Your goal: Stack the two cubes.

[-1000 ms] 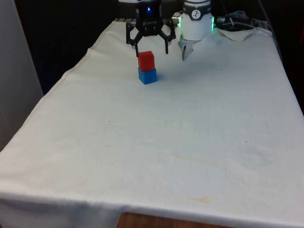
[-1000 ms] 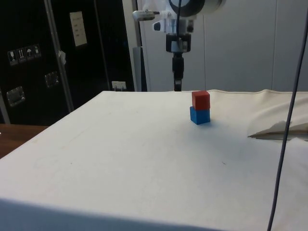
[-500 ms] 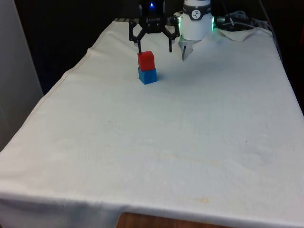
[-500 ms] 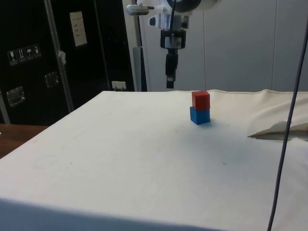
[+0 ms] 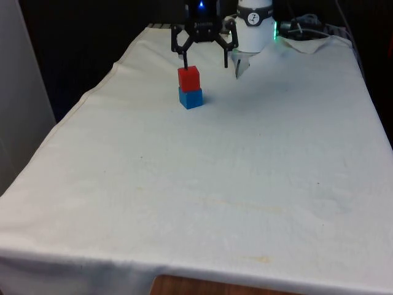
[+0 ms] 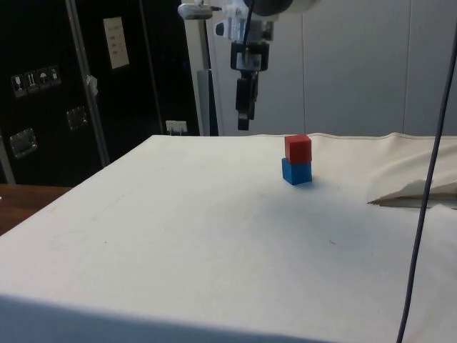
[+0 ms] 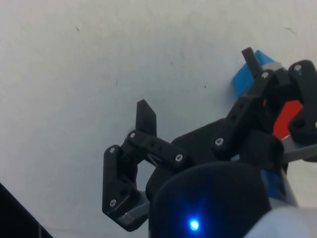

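A red cube rests squarely on a blue cube on the white cloth, towards the far end on the front view's left. From the side the red cube tops the blue cube too. My gripper hangs open in the air above and in front of the stack, holding nothing, and is clear of both cubes. The side view puts the gripper higher than the stack and off to one side of it. In the wrist view the gripper has spread fingers, with the blue cube and red cube behind one finger.
The white cloth covers the whole table. A crumpled fold of cloth and cables lie at the far right corner. The arm's white base stands well behind the stack, to its right. A dark cable hangs along the side view's right.
The open gripper has risen away from the stack and drifted forward, away from the arm's base. The two cubes have stayed put.
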### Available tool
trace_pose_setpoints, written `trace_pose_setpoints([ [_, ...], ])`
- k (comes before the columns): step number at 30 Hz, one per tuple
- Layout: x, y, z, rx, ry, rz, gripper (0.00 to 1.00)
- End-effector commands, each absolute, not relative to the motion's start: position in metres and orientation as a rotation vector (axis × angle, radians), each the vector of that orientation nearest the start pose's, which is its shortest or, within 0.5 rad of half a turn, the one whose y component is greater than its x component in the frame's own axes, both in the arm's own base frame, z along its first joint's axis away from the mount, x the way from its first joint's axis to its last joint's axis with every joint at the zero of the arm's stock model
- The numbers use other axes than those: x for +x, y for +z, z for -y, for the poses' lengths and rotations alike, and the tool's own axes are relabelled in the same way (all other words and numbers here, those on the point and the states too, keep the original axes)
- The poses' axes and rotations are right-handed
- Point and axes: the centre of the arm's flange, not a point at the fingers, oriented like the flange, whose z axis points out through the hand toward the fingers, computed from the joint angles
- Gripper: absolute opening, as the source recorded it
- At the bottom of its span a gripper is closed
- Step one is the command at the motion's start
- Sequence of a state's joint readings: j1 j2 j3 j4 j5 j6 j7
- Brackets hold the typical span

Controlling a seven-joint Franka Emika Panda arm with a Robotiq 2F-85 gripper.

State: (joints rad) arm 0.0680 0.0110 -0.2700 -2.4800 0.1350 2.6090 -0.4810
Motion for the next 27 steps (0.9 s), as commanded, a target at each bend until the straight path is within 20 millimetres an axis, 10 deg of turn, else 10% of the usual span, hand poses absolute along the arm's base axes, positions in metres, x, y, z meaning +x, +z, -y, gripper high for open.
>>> trace_pose_setpoints([
  [1, 0.476, 0.297, 0.098, -3.098, -0.213, 0.249, 1.00],
  [27, 0.500, 0.317, 0.053, -3.091, -0.277, 0.131, 1.00],
])
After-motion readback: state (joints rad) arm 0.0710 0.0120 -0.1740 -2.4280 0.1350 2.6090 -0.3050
